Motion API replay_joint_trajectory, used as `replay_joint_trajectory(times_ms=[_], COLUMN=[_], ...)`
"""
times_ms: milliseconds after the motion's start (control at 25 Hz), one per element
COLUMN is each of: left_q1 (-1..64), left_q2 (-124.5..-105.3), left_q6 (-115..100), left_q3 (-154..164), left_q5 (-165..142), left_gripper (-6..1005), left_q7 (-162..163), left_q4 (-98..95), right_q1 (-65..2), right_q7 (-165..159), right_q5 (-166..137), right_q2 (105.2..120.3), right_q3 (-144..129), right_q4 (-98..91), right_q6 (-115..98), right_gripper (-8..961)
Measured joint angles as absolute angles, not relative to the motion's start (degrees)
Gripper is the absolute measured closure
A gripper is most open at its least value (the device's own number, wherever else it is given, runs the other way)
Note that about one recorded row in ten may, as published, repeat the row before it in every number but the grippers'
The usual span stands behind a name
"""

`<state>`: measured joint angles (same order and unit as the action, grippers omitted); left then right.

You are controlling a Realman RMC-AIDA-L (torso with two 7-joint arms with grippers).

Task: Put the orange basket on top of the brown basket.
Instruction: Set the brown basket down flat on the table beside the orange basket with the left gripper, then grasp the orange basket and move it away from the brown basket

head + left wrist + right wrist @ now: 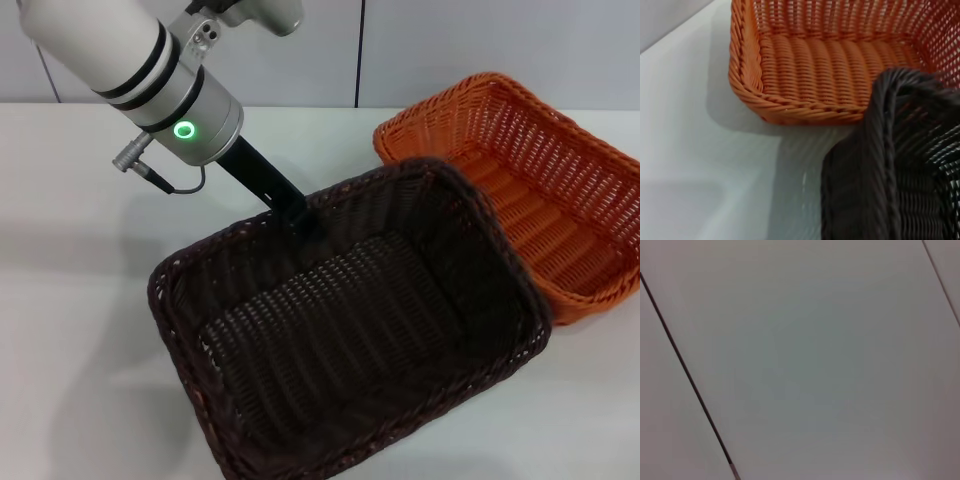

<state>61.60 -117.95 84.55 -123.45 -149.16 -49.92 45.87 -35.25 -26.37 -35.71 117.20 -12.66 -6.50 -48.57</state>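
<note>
Brown basket (350,330) rim at left tool (300,215); orange basket (530,180) beyond.

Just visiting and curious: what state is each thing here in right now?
brown basket: upright, empty, one corner overlapping the orange one's rim.
orange basket: upright, empty, on the table, not yet stacked.
left gripper: at the brown basket's far rim; jaws hidden.
right gripper: out of sight.

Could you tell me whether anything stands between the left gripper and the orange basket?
Yes: the brown basket. The left gripper is at its far rim, and that basket's right corner overlaps the orange basket beyond it.
</note>
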Motion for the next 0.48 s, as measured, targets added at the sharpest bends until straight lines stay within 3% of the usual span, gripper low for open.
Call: replay_joint_trajectory(times_ms=[80, 320, 480], left_q1=[60.1, 57.5, 56.4], left_q2=[-117.82, -117.6, -117.48], left_q6=[83.7, 83.2, 82.4], left_q3=[-123.7, -123.7, -124.3], left_q5=[-147.7, -144.3, -142.6], left_gripper=[832, 627, 393], left_q7=[-49.9, -50.7, -52.0], left_q4=[47.5, 50.8, 52.1], right_q1=[-35.4, -35.0, -33.9], right_q7=[-26.4, -31.7, -39.1], right_q5=[-35.7, -36.3, -36.6], right_q2=[117.15, 116.42, 115.05], right_q3=[-12.7, -17.2, -23.9], right_q4=[-6.5, -6.8, -7.1], right_q6=[-47.9, -47.0, -46.8], right_gripper=[349, 349, 349])
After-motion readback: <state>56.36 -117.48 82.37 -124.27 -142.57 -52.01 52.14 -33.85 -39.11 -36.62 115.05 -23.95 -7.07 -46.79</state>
